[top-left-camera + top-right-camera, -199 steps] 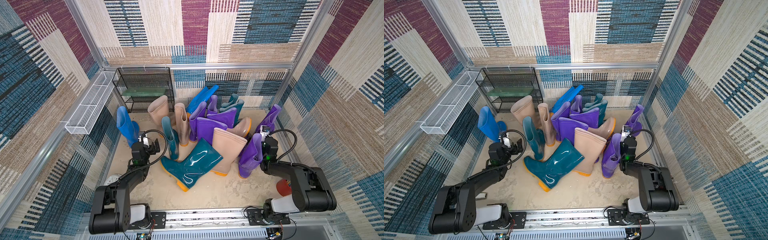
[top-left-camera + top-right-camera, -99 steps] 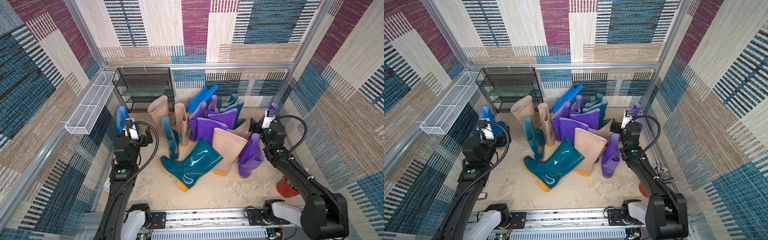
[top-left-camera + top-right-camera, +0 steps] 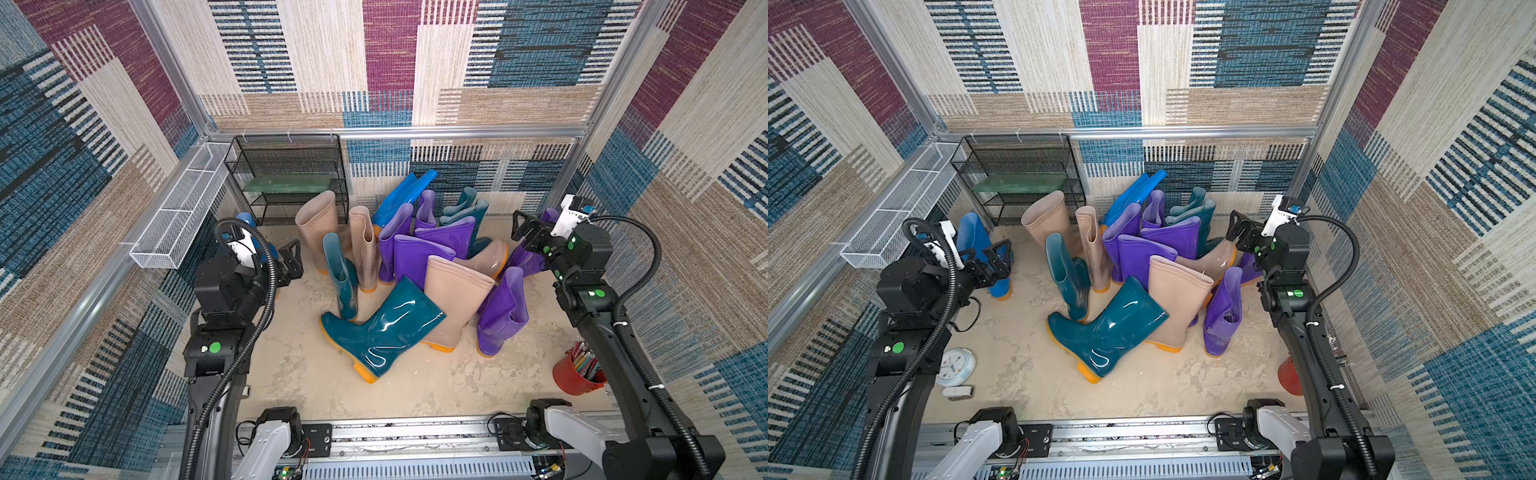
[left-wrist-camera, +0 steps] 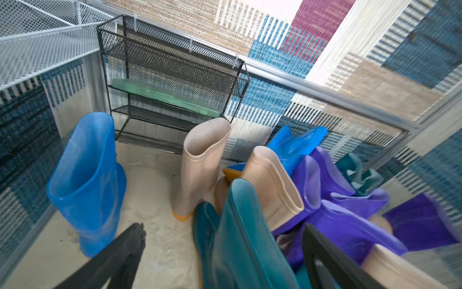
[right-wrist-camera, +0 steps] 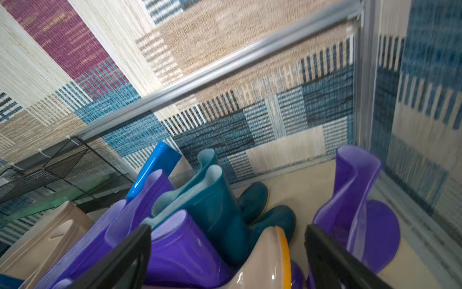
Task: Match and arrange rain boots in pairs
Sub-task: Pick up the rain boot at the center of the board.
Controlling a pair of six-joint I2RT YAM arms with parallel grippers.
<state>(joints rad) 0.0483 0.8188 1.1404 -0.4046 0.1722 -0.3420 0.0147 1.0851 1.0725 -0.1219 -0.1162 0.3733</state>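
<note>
The rain boots crowd the middle and back of the sandy floor in both top views. A dark teal boot (image 3: 386, 328) lies tilted at the front against a beige one (image 3: 453, 299). Purple boots (image 3: 428, 253) cluster behind, and one (image 3: 503, 307) stands to the right. A bright blue boot (image 3: 976, 241) stands alone at the left, and another (image 3: 399, 195) leans on the back wall. My left gripper (image 3: 291, 259) hangs open beside the lone blue boot (image 4: 85, 175), holding nothing. My right gripper (image 3: 525, 230) is open above the purple and beige boots (image 5: 262, 265), empty too.
A black mesh rack (image 3: 291, 183) holding a green board stands at the back left. A white wire basket (image 3: 178, 216) hangs on the left wall. A red cup of pencils (image 3: 575, 372) sits front right. A small white clock (image 3: 957, 365) lies front left.
Both arms have risen from low over the floor and reached toward the back. The left gripper went up beside the blue boot; the right one lifted above the purple boots.
</note>
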